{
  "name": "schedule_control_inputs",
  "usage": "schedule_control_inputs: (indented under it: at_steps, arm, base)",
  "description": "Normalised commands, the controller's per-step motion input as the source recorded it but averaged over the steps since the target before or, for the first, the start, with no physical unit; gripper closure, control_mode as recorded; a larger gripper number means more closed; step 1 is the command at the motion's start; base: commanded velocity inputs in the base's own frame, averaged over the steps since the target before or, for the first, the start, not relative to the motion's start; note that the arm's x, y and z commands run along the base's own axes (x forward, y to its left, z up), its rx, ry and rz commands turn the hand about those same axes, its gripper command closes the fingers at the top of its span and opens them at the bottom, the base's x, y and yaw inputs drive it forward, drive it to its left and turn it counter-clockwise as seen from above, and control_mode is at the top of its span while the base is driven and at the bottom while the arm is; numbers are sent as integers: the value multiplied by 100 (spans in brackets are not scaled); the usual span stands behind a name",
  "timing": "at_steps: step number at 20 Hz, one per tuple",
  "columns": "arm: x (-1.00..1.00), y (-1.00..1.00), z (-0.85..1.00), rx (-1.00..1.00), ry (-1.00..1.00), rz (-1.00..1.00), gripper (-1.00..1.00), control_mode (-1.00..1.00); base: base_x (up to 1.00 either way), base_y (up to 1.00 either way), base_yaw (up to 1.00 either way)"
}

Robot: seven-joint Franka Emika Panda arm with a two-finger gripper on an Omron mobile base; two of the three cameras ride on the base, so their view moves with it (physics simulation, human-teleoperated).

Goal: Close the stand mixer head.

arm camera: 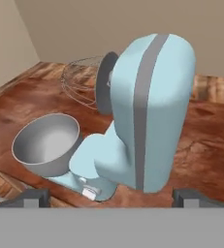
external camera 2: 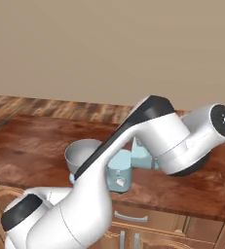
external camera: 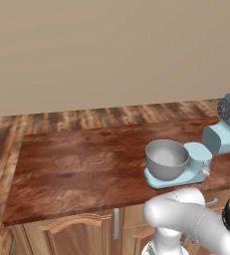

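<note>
Above the tabletop (arm camera: 205,140) we face the raised stand mixer head (arm camera: 152,106), claw (arm camera: 111,197) spread wide, gripping nothing; press down near the hub end.

stand mixer head (arm camera: 152,106): we see pale blue, with a grey stripe
bowl (arm camera: 45,143): grey metal
counter (external camera: 76,169): reddish-brown wood grain

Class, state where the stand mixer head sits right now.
In the hand view the stand mixer head is tilted up above its base, right of the grey bowl, on the wooden counter.
</note>
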Motion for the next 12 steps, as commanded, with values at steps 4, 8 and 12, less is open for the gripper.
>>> schedule_control_inputs:
  at_steps: [4,8,12]
  arm:
    - [53,-16,-7,-4,-17,17,-100,-100]
    - [20,-29,-7,-9,-20,18,-100,-100]
    - [24,-17,-11,-7,-19,19,-100,-100]
  base:
    - [0,0,0]
    - [0,0,0]
    - [0,0,0]
